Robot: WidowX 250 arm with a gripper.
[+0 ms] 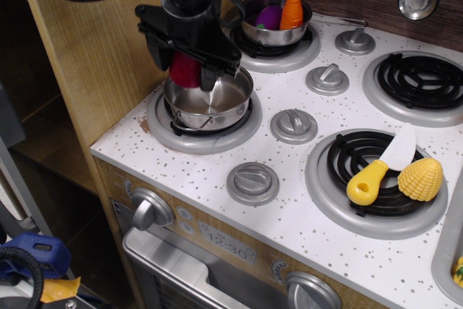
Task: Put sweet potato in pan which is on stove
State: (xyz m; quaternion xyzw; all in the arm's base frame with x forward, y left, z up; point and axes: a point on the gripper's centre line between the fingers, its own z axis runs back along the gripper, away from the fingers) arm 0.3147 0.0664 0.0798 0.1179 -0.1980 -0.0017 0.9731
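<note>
My gripper [186, 70] is shut on the dark red sweet potato [185, 69] and holds it in the air just above the left rim of the pan [210, 100]. The pan is a shiny round steel pot with wire handles, sitting on the front left burner of the white speckled stove [304, 200]. The pan's inside looks empty. The black arm comes down from the upper left and hides part of the pan's back rim.
A second steel pot [276, 21] with a purple toy and an orange carrot stands on the back left burner. A yellow-handled toy knife [380, 169] and a corn piece [420, 179] lie on the front right burner. Grey knobs [252, 183] dot the stove top.
</note>
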